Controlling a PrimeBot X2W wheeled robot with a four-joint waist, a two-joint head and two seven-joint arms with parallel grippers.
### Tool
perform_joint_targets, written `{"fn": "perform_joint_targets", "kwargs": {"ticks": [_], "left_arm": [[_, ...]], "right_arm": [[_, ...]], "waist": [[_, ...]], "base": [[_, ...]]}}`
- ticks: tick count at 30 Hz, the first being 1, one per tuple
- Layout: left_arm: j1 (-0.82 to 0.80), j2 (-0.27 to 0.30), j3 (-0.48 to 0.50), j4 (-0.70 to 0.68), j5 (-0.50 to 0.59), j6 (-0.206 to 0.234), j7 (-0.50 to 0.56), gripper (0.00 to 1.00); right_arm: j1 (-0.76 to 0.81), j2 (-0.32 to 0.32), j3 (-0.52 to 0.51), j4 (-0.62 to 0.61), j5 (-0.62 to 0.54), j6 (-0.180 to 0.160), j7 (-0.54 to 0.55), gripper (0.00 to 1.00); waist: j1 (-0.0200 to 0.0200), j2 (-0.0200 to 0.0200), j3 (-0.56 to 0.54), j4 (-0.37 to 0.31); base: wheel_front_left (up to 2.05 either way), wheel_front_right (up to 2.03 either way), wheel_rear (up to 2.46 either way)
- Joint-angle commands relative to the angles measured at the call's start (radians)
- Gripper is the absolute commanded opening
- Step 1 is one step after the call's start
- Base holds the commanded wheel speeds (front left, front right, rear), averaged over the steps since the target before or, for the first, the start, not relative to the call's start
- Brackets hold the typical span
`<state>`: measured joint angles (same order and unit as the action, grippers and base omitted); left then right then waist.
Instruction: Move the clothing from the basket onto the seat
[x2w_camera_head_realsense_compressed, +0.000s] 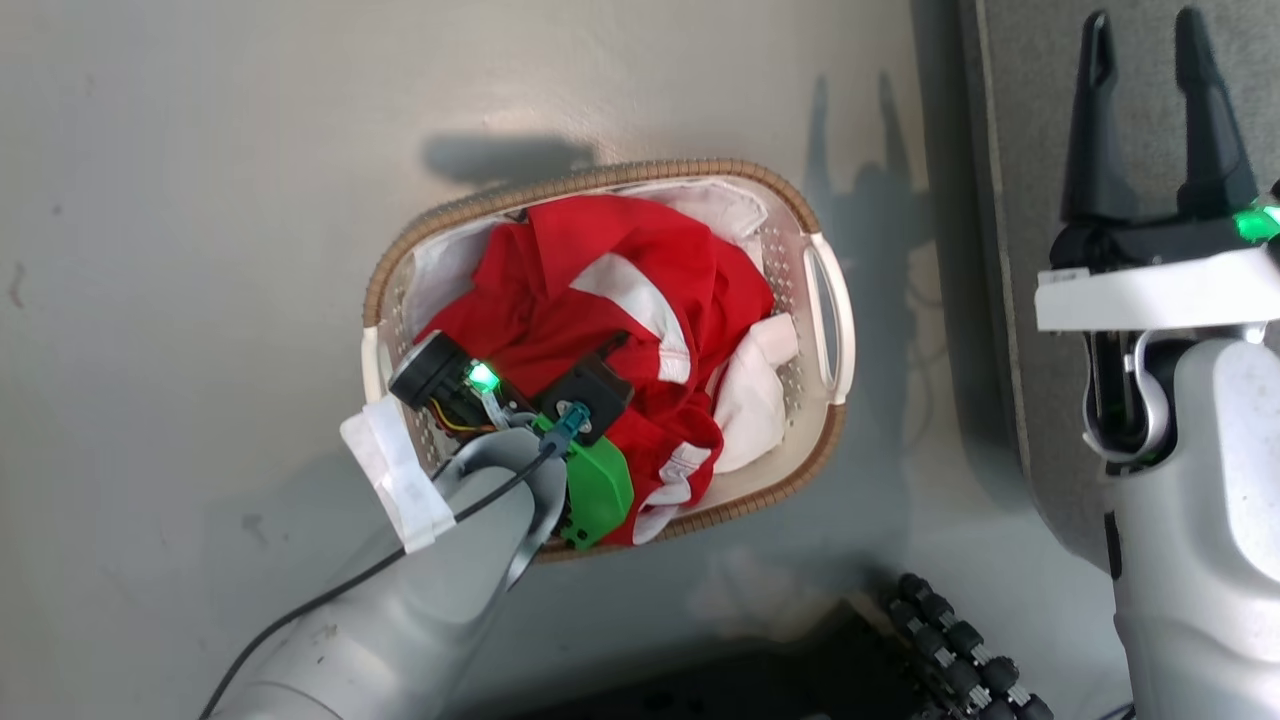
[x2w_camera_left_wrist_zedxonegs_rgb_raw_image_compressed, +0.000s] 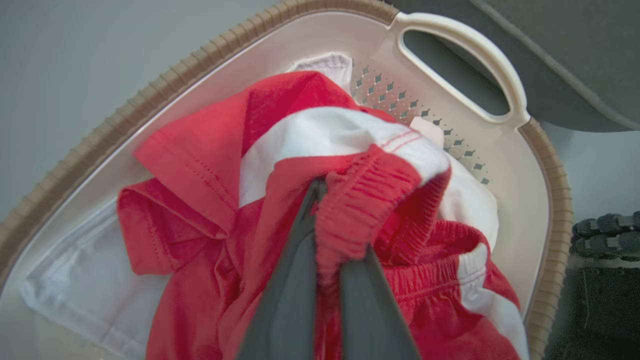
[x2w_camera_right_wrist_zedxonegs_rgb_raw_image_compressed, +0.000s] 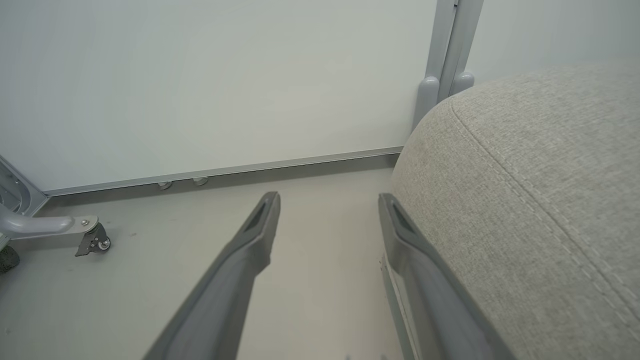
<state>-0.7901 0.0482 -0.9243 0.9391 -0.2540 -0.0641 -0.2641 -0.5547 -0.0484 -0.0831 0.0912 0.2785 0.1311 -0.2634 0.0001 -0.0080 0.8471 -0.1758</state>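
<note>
The red clothing with white stripes lies crumpled in the oval white basket, which stands on the floor. My left gripper reaches down into the basket and is shut on a gathered red waistband of the clothing. In the head view its fingers are buried in the fabric. My right gripper is open and holds nothing, hovering at the edge of the grey seat. In the right wrist view its right finger runs close along the rounded side of the seat.
Plain white clothing shows under the red garments. A black ribbed roller of my base sits at the lower right. A pale wall panel and a wheeled metal leg stand beyond the seat.
</note>
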Motion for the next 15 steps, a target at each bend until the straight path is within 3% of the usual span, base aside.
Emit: {"fn": "perform_joint_targets", "kwargs": {"ticks": [1, 15], "left_arm": [[0.024, 0.011, 0.008, -0.024, -0.007, 0.001, -0.001, 0.00], [0.219, 0.143, 0.121, -0.420, 0.018, -0.011, -0.001, 0.00]], "right_arm": [[0.023, -0.004, 0.001, 0.007, -0.008, -0.001, -0.002, 1.00], [0.234, -0.004, 0.024, 0.069, -0.077, -0.001, -0.002, 1.00]], "waist": [[-0.0001, 0.0080, -0.072, 0.023], [-0.0001, 0.0080, -0.420, 0.106]], "base": [[0.00, 0.00, 0.00], [0.00, 0.00, 0.00]]}}
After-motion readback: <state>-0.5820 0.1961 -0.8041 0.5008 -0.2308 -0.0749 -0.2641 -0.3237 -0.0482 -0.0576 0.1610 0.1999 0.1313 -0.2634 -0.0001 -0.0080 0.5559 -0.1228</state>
